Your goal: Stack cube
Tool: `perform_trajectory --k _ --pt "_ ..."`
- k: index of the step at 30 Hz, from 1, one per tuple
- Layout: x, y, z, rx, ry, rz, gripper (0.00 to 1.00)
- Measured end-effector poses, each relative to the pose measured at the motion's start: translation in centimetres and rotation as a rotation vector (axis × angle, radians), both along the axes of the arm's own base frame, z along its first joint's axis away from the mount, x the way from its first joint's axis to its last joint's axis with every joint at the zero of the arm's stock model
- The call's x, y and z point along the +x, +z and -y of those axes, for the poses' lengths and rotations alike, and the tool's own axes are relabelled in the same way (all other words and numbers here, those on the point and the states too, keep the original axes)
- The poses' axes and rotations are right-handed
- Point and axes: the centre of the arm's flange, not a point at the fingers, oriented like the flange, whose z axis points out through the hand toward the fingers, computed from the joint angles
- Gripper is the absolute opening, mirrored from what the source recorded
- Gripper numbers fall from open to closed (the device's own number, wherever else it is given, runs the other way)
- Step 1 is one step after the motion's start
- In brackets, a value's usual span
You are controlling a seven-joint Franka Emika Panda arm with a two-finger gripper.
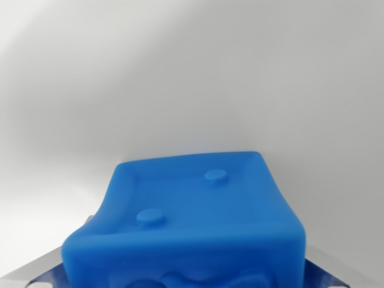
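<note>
**Supervisor:** White, matte and featureless: that is the surface (192,72) filling the upper part of the wrist view. You see no second cube on it anywhere. Treat that as your first risk. With no stacking target in view, you cannot confirm alignment from this camera, and a release made now would be blind.

**Operator:** And the cube itself?

**Supervisor:** The blue cube (192,222) sits low and central, very close to the lens and cut off by the bottom edge. It looks soft and rubbery; its top face is slightly dished, with a raised rim and two round studs. Its sides bulge and the top skews toward the wrist view's right. You may judge that as squeeze, which brings a second risk: a compliant block can spring or twist when let go, and land off-centre.

**Operator:** What are the fingers doing?

**Supervisor:** You see the gripper (192,279) only in part: a metallic finger (36,273) at the wrist view's lower left and another finger edge (336,273) at the lower right, each flanking the cube. They appear closed onto its sides, spread roughly to the cube's width. Contact itself lies below the edge, so hold that as a judgement.

**Operator:** Smallest detail?

**Supervisor:** A raised relief on the near face, mostly cropped. You cannot read it.
</note>
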Motion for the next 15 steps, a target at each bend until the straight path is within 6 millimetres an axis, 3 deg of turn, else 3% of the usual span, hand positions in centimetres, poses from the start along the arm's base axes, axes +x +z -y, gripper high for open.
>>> perform_trajectory --k 15 --pt "0.1 1.3 0.0 0.001 -0.001 0.005 0.0"
